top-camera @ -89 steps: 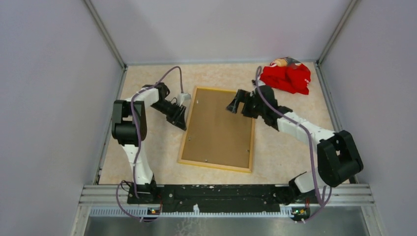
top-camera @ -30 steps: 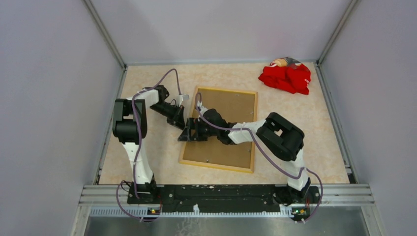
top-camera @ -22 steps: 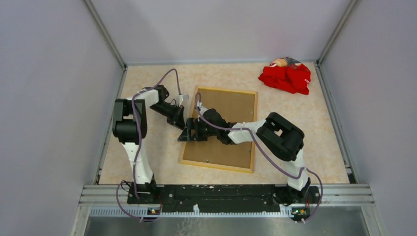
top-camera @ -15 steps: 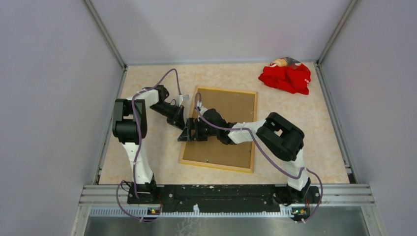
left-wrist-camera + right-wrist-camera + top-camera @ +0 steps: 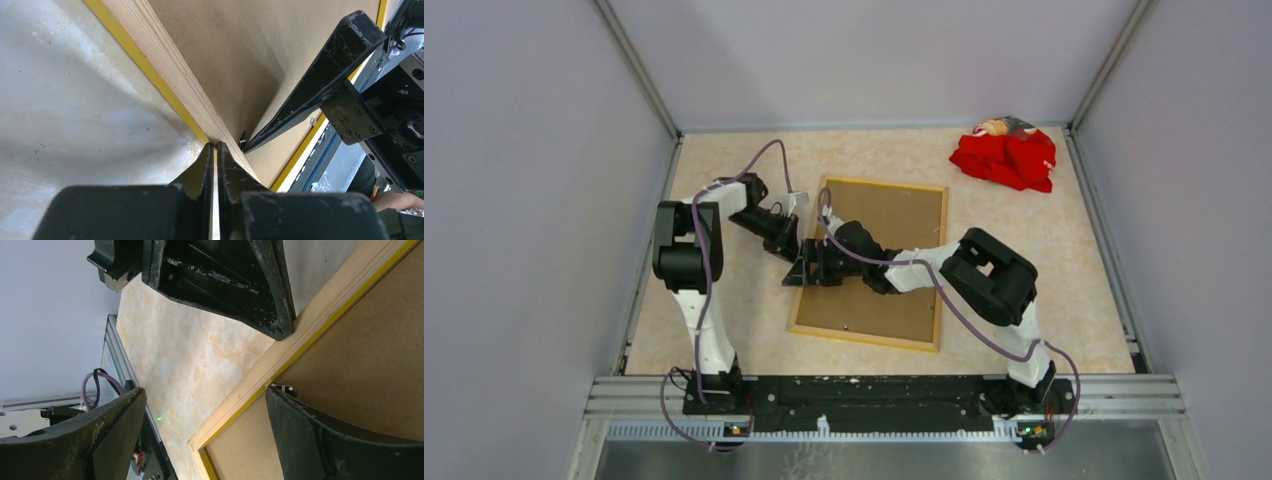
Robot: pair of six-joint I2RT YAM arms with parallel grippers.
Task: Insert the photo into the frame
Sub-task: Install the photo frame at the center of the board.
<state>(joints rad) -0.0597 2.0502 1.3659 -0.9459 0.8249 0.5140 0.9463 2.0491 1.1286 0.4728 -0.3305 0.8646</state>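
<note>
The frame lies face down on the table, showing its pale wood back, with a brown backing board inside it. The photo is out of view. My left gripper is shut, and its tips touch the outer side of the frame's left rail. My right gripper reaches across the board and stands open astride the same rail. One finger rests on the board by a small metal tab; the other hangs over the table outside the frame.
A crumpled red cloth lies at the back right corner. Grey walls enclose the table on three sides. The two grippers sit close together at the frame's left edge.
Three seconds ago my right gripper hovered over the frame's upper right; it has since swung across to the left rail. Over the last second it edged slightly left. The left arm stayed put.
</note>
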